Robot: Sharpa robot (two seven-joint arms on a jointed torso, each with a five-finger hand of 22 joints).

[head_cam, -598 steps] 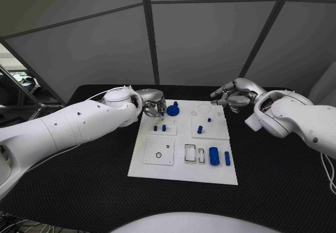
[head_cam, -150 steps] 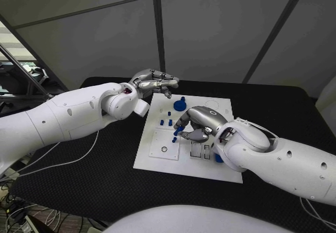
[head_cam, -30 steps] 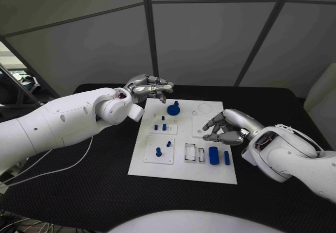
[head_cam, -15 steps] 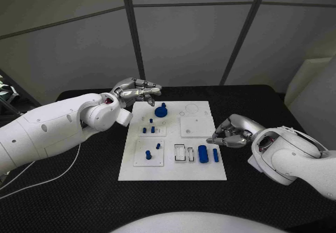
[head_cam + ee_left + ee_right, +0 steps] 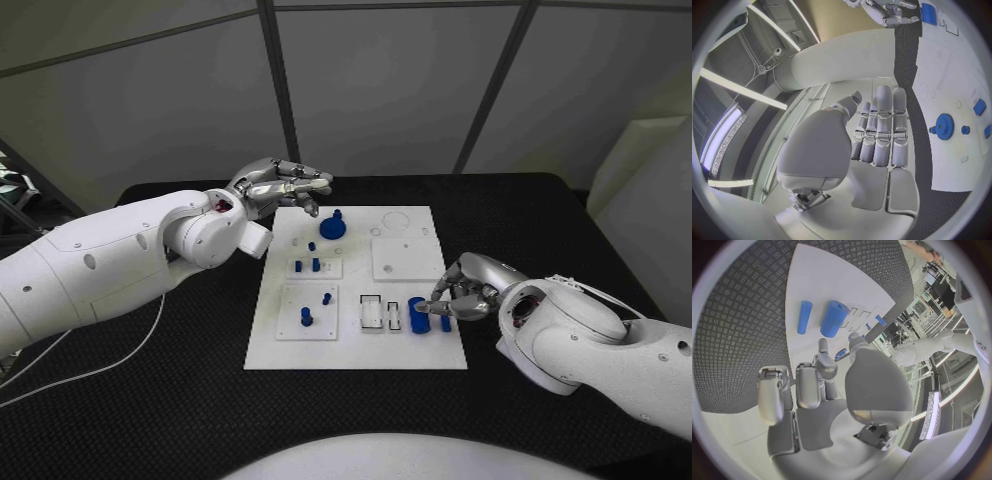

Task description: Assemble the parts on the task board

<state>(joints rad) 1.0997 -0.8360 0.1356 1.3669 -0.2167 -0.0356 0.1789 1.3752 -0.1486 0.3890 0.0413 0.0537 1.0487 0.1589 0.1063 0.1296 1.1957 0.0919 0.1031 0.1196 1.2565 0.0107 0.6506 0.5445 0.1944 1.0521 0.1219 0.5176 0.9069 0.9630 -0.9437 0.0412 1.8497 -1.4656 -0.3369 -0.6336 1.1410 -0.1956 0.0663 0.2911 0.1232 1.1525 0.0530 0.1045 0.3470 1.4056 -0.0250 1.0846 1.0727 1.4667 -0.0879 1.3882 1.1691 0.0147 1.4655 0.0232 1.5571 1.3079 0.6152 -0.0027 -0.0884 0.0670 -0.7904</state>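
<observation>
Parts in blue plastic sit spread over the flat white rectangular task board [image 5: 356, 350], which lies on the black textured bench [image 5: 173, 400] between the two arms.

The right robot hand [image 5: 459, 290] hangs low over the board's edge on its own side, fingers curled in, the fingertips just beside the thick blue cylinder [image 5: 418, 314]. Whether they touch it cannot be told from the head view. In the right wrist view that robot hand [image 5: 826, 385] has its fingers bent with nothing plainly between them; ahead of the fingertips lie the thick blue cylinder [image 5: 834, 318] and, beside it on the outer side, the thin blue rod [image 5: 804, 317], both lying flat on the board.

The left robot hand [image 5: 281, 185] hovers above the bench just off the board's far corner, fingers held out nearly straight and holding nothing. In the left wrist view its fingers [image 5: 882, 131] lie straight and close side by side, empty. The round blue gear with a knob [image 5: 333, 227] stands on the board near this robot hand.

Two short blue pegs [image 5: 306, 266] stand upright between the two robot hands, and another blue peg [image 5: 306, 318] stands in a square white plate [image 5: 284, 330].
</observation>
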